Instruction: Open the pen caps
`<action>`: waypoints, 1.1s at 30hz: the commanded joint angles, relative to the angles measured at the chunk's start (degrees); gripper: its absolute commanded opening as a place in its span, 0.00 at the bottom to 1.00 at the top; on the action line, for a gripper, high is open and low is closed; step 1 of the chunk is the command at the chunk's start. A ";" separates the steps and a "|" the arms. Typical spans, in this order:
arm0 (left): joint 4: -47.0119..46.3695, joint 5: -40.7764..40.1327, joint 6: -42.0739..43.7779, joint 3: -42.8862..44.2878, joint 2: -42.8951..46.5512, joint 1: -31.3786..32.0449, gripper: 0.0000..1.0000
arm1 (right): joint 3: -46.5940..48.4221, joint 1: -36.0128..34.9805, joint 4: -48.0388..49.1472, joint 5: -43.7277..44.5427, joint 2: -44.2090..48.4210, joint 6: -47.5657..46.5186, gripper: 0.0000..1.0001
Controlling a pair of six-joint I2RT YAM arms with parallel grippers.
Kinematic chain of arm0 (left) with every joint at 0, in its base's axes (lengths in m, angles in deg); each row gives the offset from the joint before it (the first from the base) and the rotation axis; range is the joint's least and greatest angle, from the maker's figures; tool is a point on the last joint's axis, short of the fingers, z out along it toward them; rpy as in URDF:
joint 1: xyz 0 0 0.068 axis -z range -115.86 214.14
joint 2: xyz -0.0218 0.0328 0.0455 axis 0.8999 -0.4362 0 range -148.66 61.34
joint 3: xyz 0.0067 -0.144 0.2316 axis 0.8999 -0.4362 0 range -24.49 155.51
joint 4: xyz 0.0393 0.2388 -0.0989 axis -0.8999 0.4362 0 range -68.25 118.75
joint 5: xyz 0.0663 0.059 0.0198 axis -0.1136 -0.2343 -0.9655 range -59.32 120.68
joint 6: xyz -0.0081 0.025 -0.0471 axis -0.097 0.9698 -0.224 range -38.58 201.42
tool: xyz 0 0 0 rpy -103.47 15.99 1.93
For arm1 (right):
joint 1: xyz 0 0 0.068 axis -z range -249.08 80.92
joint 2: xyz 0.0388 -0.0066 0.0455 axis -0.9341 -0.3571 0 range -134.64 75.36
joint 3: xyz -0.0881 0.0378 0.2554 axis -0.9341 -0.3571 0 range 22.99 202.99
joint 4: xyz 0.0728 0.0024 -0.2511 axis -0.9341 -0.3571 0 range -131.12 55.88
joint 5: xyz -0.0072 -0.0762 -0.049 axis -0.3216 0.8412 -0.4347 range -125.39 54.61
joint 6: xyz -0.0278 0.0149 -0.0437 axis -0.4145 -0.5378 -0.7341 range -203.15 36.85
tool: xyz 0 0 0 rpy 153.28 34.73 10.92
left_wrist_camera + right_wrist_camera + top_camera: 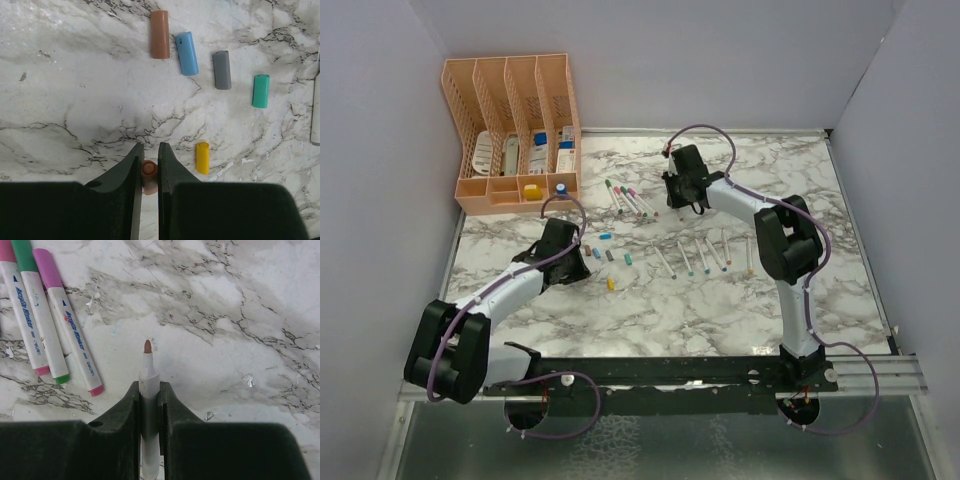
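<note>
My left gripper (150, 150) is shut on a small orange pen cap (149, 169), held just above the marble. Loose pen caps lie ahead of it: brown (160, 34), blue (187, 53), grey (221, 69), green (260, 91) and yellow (202, 157). My right gripper (149, 387) is shut on an uncapped white pen (148, 371); its brown tip points forward past the fingers. Four capped pens (65, 325) lie to its left. From above, the left gripper (570, 262) is near the caps (605, 238) and the right gripper (682, 196) is beside the capped pens (630, 200).
A peach organiser (510, 130) with small items stands at the back left. A row of uncapped pens (705, 256) lies right of centre. Another white pen barrel (316, 115) shows at the right edge of the left wrist view. Grey walls enclose the table.
</note>
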 commanded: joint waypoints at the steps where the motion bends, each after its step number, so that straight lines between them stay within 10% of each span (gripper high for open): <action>1: 0.10 -1.00 1.55 1.29 -1.96 0.34 0.15 | -1.26 0.06 -0.33 -1.91 -0.54 0.51 0.14; 18: 1.54 -1.58 1.03 7.26 0.42 0.33 0.52 | 0.08 0.08 -1.78 -1.27 0.61 0.27 0.37; 23: 2.15 -2.45 0.64 9.52 7.36 0.37 0.96 | 1.68 0.06 -0.88 -2.27 2.72 -2.08 0.51; 33: -0.23 -0.69 -2.53 7.18 13.28 0.23 0.99 | 6.27 -0.18 -2.50 -6.05 1.15 -7.50 0.64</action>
